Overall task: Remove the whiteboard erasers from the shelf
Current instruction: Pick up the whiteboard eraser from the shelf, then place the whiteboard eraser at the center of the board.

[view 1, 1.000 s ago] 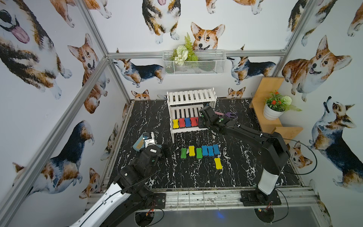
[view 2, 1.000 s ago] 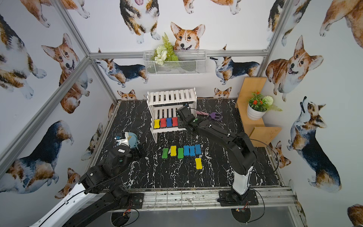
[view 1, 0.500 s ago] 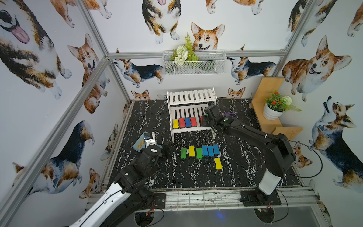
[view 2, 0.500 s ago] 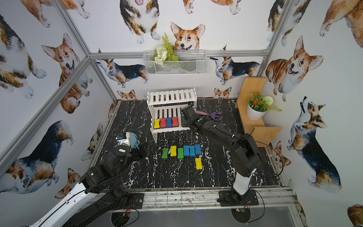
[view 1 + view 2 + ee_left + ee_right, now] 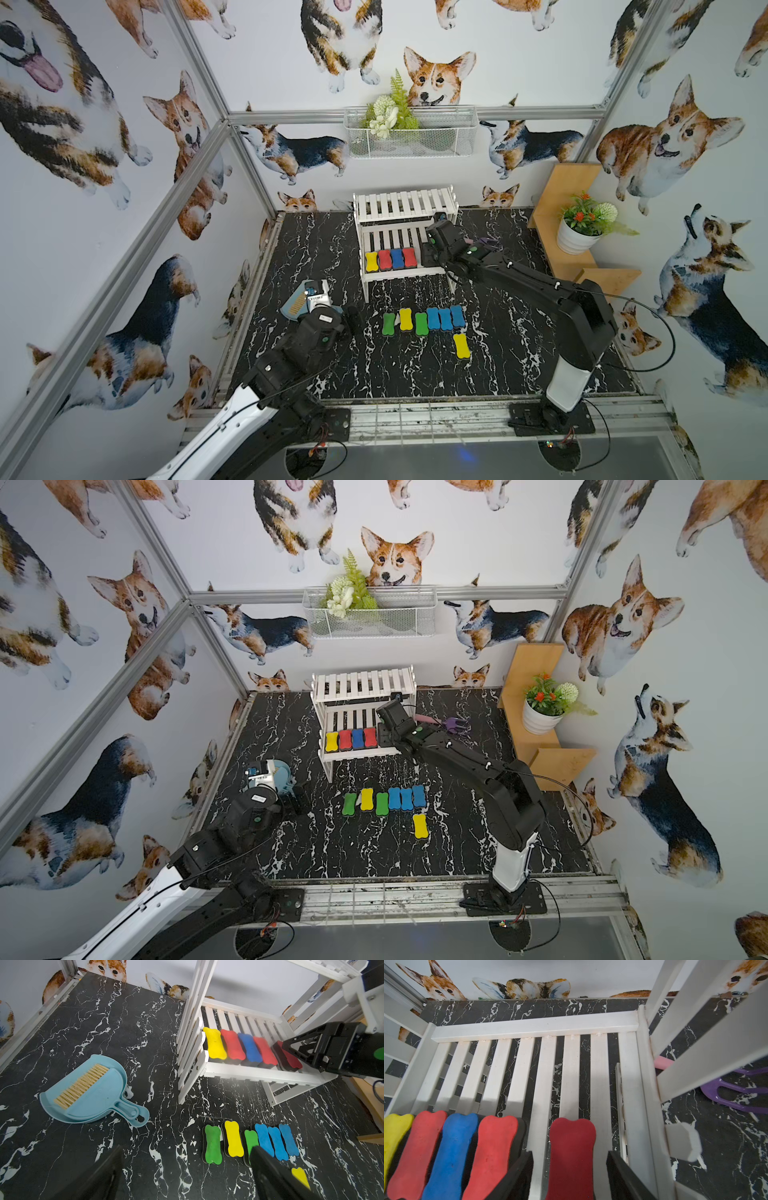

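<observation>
– What sits between your right jaws?
– A bone-shaped eraser (image 5: 571,1157), dark red on top with black felt beneath. It lies flat on the shelf (image 5: 533,1026), on the lower slats, apart from four other erasers (image 5: 454,1147). My right gripper (image 5: 569,1155) straddles it, jaws apart, gaps on both sides.
– Your left?
– My left gripper (image 5: 187,1149) hangs spread wide above the tabletop (image 5: 145,1043).

red eraser (image 5: 571,1157) — lower end cut off | yellow eraser (image 5: 299,1176) — half behind left fingers (image 5: 270,1174)
</observation>
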